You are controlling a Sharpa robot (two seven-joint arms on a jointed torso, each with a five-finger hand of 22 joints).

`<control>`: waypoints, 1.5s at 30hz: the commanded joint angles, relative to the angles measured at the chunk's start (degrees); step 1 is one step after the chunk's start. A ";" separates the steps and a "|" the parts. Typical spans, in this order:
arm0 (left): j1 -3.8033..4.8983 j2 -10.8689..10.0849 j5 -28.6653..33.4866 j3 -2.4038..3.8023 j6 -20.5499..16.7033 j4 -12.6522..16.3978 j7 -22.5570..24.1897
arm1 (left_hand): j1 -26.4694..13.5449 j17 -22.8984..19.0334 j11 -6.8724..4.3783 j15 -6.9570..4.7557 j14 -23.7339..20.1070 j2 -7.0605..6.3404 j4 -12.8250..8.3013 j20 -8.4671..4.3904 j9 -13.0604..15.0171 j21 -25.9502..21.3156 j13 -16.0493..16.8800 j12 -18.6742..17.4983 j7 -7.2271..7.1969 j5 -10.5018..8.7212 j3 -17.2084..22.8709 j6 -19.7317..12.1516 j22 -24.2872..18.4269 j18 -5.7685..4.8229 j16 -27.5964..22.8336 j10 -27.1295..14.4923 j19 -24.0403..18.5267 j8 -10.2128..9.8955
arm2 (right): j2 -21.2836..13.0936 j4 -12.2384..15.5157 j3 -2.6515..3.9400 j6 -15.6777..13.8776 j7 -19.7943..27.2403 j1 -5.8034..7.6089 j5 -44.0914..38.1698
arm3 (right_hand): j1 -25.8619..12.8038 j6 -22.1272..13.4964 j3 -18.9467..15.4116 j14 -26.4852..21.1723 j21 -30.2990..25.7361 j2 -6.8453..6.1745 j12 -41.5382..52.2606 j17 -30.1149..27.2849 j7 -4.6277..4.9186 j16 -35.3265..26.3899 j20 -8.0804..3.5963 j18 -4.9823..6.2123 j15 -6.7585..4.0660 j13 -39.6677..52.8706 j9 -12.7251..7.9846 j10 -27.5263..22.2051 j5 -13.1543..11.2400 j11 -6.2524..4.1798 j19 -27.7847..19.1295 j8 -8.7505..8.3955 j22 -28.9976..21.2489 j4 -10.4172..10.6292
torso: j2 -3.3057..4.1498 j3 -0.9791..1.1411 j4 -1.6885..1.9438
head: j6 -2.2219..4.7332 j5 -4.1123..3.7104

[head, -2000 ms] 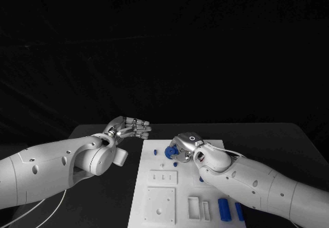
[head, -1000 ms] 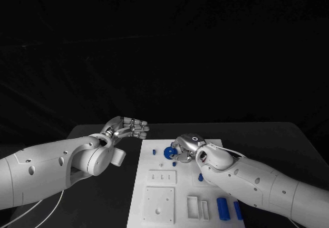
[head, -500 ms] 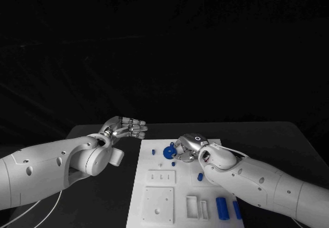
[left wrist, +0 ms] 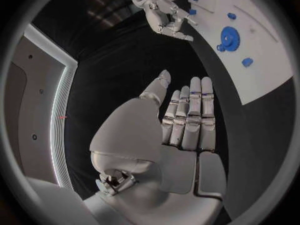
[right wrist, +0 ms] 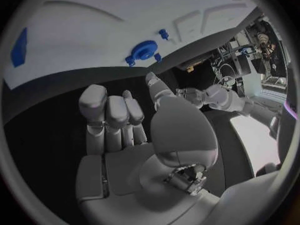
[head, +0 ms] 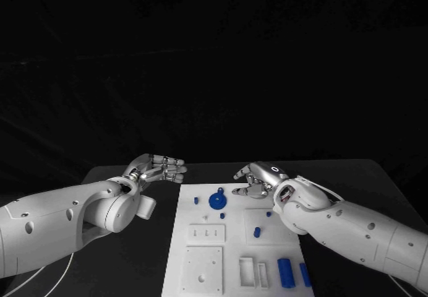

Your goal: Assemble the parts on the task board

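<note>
We see the white rectangular task board [head: 234, 247] lying in the middle of the black table [head: 357, 176], its long side running from the near edge toward the far edge. Near the board's far edge, left of its middle, sits a round blue toothed gear [head: 217, 200], with a small blue peg [head: 196, 200] just beside it toward the left edge and two more small blue pieces [head: 222, 216] slightly nearer. A short blue piece [head: 256, 232] stands near the board's middle, and two blue cylinders [head: 286, 273] rest on their sides by the near right corner, next to a pair of white rectangular slots [head: 248, 271]. On the near left part we make out a raised white square plate [head: 203, 270] and above it a smaller white block with three slits [head: 206, 232]. Our silver left hand [head: 159, 167] hovers over the bare table off the board's far left corner, fingers curled partway with nothing in them. Our silver right hand [head: 256, 182] hangs above the board's far edge, just right of the gear and apart from it; its fingers are bent loosely and spread, holding nothing. The right wrist view shows the same gear [right wrist: 144, 49] beyond the empty palm.
</note>
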 commanded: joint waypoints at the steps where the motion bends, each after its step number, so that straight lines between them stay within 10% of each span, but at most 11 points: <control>1: 0.07 -0.11 -0.61 0.05 1.00 -0.01 0.89 | 0.12 -0.11 -0.50 -0.12 -0.23 -0.19 -0.30 -0.02 -0.01 0.10 0.06 -0.04 -0.34 0.21 0.20 0.15 -0.01 -0.30 -0.22 1.00 -0.39 -0.08 | -2.32 0.51 0.91 1.27 6.06 0.05 9.82 | 0.98 0.48 -0.11 -0.08 -0.12 0.36 0.31 0.14 0.03 -0.04 0.44 0.44 0.29 0.03 -0.05 -0.31 0.76 0.18 2.57 -0.09 5.92 -1.68 | -0.19 0.17 -0.58 | 0.23 -0.46; 10: 0.04 -0.07 -1.24 0.03 1.84 -1.11 1.59 | -0.19 -0.13 -1.17 -0.39 0.01 0.18 -0.86 -0.33 -0.01 0.61 0.08 0.00 -0.63 0.27 1.05 0.86 0.26 -0.49 -0.17 3.25 -0.54 -0.08 | -8.23 -1.87 2.58 5.46 12.96 0.21 17.93 | 1.58 1.34 -2.61 -0.15 -0.96 2.68 -0.22 0.24 0.01 -0.68 0.28 0.04 0.21 -0.53 -0.04 -0.69 4.58 0.18 2.20 -0.09 5.76 -7.58 | -0.82 0.85 -1.43 | 1.30 -1.19; 23: -0.08 0.19 -1.38 0.00 2.63 -2.11 2.05 | -0.55 -0.13 -0.64 -0.35 0.12 0.13 -1.62 -0.36 -0.03 1.72 0.07 -0.07 -0.47 0.20 1.44 0.67 0.97 -0.52 0.04 1.42 -1.31 -0.10 | -10.57 -6.67 2.87 8.48 15.29 -0.44 18.98 | 2.26 0.66 -3.27 -0.15 -1.27 2.61 -0.58 0.36 0.17 -0.84 0.38 0.10 0.31 -0.91 -0.06 -0.99 5.14 0.24 2.14 -0.12 5.73 -8.81 | -1.18 1.63 -1.83 | 0.60 -1.60; 45: -0.19 0.23 -1.39 -0.01 3.21 -2.76 2.30 | -0.46 -0.12 -0.80 -0.61 0.91 0.33 -1.79 -0.52 -0.03 2.00 0.08 -0.03 -0.39 0.27 1.06 0.23 1.02 -0.57 0.18 1.85 -1.30 -0.09 | -8.40 -12.02 2.87 10.95 15.84 -3.78 17.91 | 3.39 -2.21 -2.77 -0.21 -1.51 2.21 -0.84 0.42 0.56 -1.06 0.58 0.23 0.52 -1.22 -0.13 -1.31 5.64 0.45 2.07 -0.17 5.71 -9.55 | -1.08 1.38 -1.72 | -0.66 -1.39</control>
